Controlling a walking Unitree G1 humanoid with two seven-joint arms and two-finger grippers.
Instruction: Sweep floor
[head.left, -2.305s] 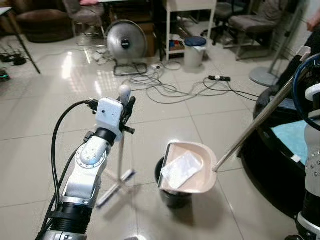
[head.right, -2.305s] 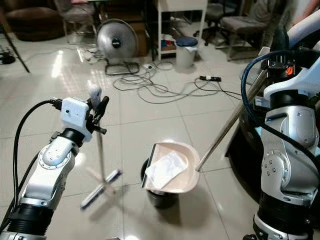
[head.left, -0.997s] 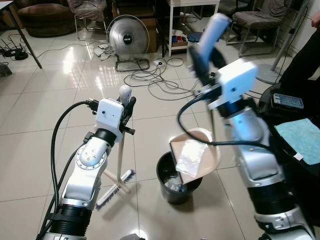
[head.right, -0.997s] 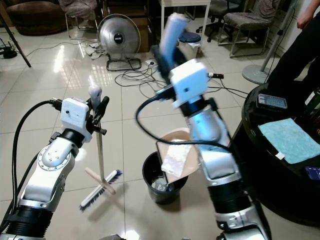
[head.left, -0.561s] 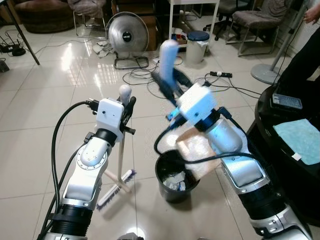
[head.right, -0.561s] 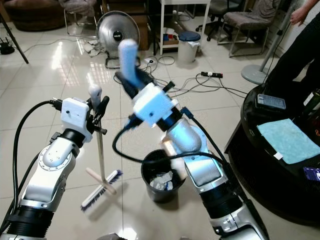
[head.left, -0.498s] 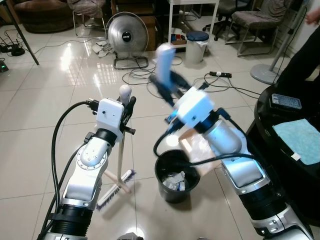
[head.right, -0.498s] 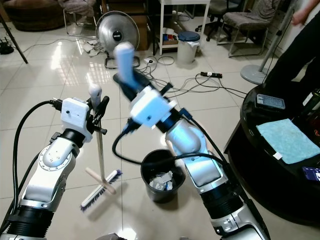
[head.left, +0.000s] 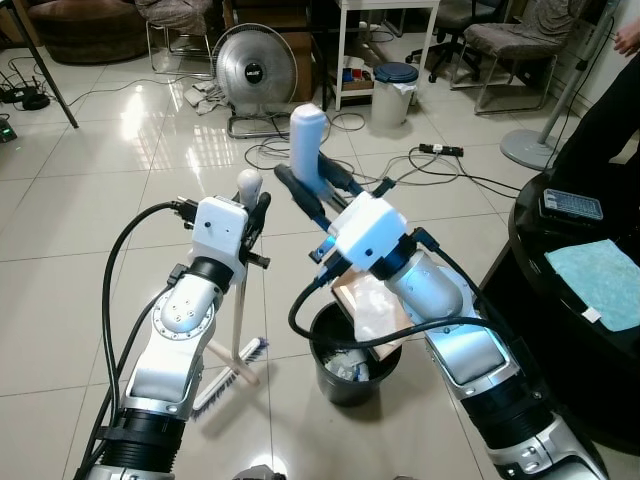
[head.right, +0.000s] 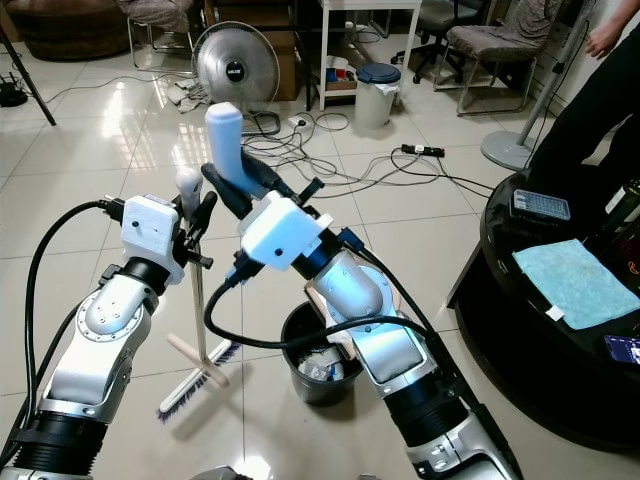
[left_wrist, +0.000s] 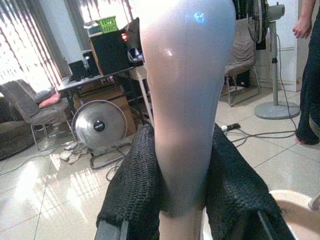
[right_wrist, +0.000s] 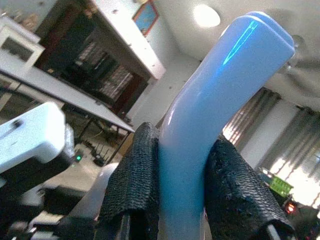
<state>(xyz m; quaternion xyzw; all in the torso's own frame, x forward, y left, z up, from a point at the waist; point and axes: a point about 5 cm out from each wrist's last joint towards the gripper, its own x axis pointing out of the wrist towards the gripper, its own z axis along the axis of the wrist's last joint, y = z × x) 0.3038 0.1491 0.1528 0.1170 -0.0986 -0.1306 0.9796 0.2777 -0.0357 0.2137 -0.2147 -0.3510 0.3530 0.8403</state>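
Dustpan (head.left: 365, 305) tipped steeply directly over black bin (head.left: 345, 372); blue handle (head.left: 306, 150) clamped in right gripper (head.left: 305, 190). Broom (head.left: 240, 320) pole clamped upright in left gripper (head.left: 255, 215), beside bin.

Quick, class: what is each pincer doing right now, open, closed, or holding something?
Left pincer: closed on the broom handle.
Right pincer: closed on the dustpan handle, dustpan tipped over the black bin.
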